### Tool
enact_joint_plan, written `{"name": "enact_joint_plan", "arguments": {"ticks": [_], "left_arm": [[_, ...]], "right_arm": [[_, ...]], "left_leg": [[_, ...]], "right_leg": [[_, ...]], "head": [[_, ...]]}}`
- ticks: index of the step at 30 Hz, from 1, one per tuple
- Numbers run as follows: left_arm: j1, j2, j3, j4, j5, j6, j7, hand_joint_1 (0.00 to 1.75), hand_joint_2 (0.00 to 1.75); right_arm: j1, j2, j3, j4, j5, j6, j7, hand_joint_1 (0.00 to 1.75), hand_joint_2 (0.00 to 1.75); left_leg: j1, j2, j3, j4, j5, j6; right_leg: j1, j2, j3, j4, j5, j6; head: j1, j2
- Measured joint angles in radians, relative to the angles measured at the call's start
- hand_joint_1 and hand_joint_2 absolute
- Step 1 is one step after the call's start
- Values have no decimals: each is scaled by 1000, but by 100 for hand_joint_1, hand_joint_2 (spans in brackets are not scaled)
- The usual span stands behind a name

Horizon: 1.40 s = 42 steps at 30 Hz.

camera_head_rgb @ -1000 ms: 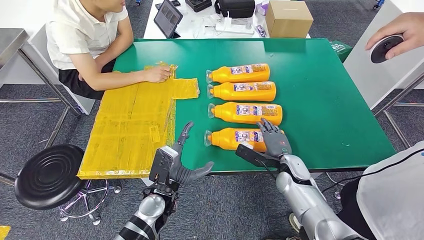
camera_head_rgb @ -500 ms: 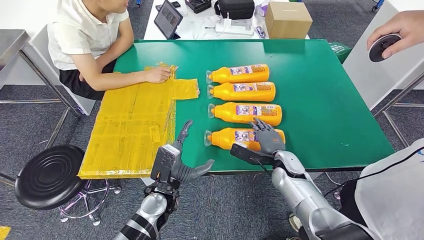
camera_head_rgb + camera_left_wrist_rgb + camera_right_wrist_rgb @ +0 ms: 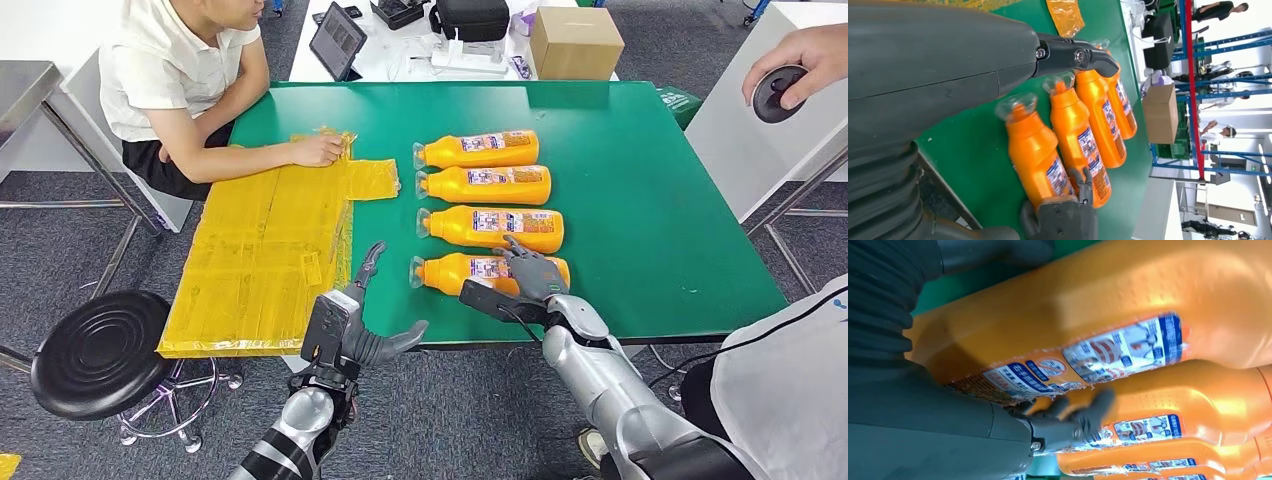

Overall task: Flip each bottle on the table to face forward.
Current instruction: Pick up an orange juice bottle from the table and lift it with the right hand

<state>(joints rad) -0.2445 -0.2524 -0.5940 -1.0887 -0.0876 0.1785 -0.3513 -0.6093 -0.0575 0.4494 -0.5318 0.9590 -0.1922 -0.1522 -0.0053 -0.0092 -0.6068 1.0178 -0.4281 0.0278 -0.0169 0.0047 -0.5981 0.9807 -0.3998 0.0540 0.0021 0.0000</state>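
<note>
Orange nearest bottle at our 1 o'clock now lies under our right hand, fingers settling over it, grasp uncertain, flip pending; left hand hangs released.

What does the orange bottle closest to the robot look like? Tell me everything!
The nearest bottle is shiny orange plastic with a clear cap at one end and a blue, white and red label along its side. It lies flat on the green table, cap toward the yellow sheet, last in a row of four. The robot's right hand rests on its far end, fingers spread over it. It looks full and undamaged.
</note>
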Motion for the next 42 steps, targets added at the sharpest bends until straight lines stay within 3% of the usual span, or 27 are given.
{"name": "enact_joint_plan", "arguments": {"ticks": [4, 10, 21, 30, 34, 42], "left_arm": [[9, 3, 1, 0, -2, 7, 0, 0, 175], [14, 15, 2, -4, 3, 14, -5, 0, 175], [15, 27, 18, -15, 11, 19, -9, 0, 175], [17, 40, 54, -32, 45, 31, -23, 0, 175], [27, 40, 74, -39, 159, -30, -8, 0, 175], [42, 40, 103, -40, 295, -118, 29, 0, 175]], "right_arm": [[5, -12, -2, 0, -46, 11, -24, 175, 175], [13, -41, -35, -3, -196, 122, -158, 175, 175], [20, -56, -61, -11, -244, 170, -185, 175, 175], [63, -64, -100, -50, -388, 217, -311, 175, 175], [126, -57, -116, -138, -467, 220, -389, 175, 175], [220, -35, -129, -301, -517, 229, -395, 175, 175]], "left_leg": [[0, -1, 2, 0, 0, 0], [0, 1, 8, 0, -3, -1], [1, 3, 15, 0, -4, -1], [1, 4, 17, 0, -4, -1], [1, 4, 15, 0, -4, -1], [1, 4, 7, 0, -3, -1]], "right_leg": [[0, 0, 2, 0, 0, 0], [0, 1, 7, -1, 0, 0], [1, 2, 12, -2, -1, 0], [2, 3, 14, -2, -1, 0], [2, 3, 14, -1, -1, 0], [2, 3, 7, -1, 0, 0]], "head": [[0, 0], [0, 0], [0, 0], [0, 0], [0, 0], [0, 0]]}}
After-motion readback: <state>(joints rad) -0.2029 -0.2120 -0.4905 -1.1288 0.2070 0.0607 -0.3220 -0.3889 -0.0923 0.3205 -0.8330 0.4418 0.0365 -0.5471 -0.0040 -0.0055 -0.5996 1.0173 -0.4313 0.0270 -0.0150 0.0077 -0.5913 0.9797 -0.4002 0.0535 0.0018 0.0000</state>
